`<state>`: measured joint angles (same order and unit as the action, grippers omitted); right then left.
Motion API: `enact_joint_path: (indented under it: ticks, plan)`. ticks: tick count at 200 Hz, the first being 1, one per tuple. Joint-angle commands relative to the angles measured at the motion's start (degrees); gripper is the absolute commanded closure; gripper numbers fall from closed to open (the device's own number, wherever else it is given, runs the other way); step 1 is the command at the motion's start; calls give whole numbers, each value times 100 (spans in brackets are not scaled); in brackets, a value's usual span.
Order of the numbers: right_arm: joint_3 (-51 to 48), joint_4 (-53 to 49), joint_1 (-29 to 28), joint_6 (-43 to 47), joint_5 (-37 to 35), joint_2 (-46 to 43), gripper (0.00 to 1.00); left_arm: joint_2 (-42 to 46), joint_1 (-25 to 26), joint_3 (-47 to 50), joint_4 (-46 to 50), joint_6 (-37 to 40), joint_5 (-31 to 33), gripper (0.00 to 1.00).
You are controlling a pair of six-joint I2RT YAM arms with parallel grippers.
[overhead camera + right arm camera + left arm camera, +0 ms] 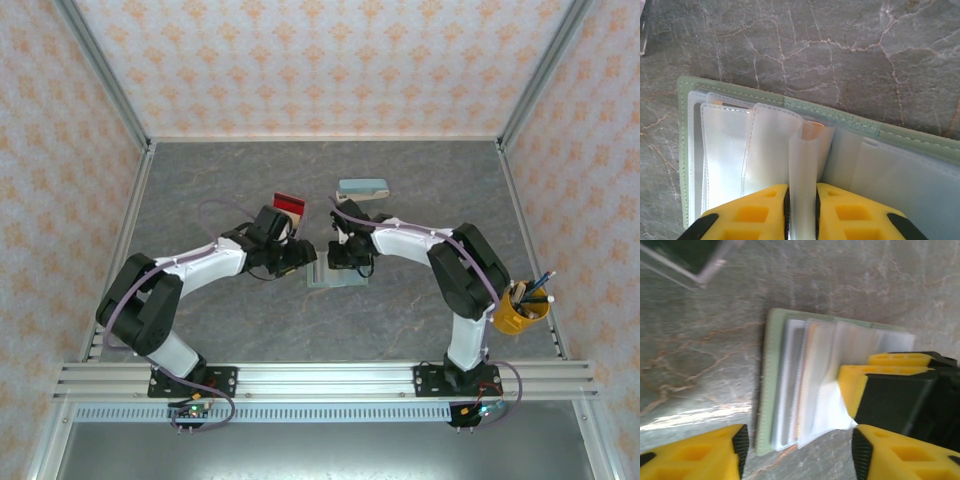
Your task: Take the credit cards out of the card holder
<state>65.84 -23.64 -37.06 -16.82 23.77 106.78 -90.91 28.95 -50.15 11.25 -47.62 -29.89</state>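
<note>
Yellow foam-faced fingers of the right claw (801, 215) sit at the near edge of the right wrist view. They are clenched on one clear plastic sleeve (802, 165), standing it upright out of the fan of sleeves. We read that grip as a way to part the pages. With this leaf lifted, the pocket behind it is exposed, and the top edge of a thin orange-yellow card (812, 131) peeks out just beside it. The left claw (799, 449) hangs released, its two yellow fingers spread either side of the holder's near corner and touching nothing that we can see. We judge it is placed to reach in for a card while the other claw holds the sleeve up.

The soft sage-green bifold card holder (840, 114) lies open and flat on the grey marbled table (850, 45), between the two arms. Its green cover is stitched along the rim. The frosted sleeves overlap like shingles, some showing grey or tan through them. A small red card (288, 204) sits in a clear plastic case on the table just beyond the left wrist, apart from the holder, so we take it as already out.
</note>
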Motion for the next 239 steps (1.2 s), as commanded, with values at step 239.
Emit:
enact_joint_path:
  ticks: [239]
  plan:
    - [-397, 122, 146, 16, 290, 92, 79, -1227, 344, -823, -68, 33, -395, 68]
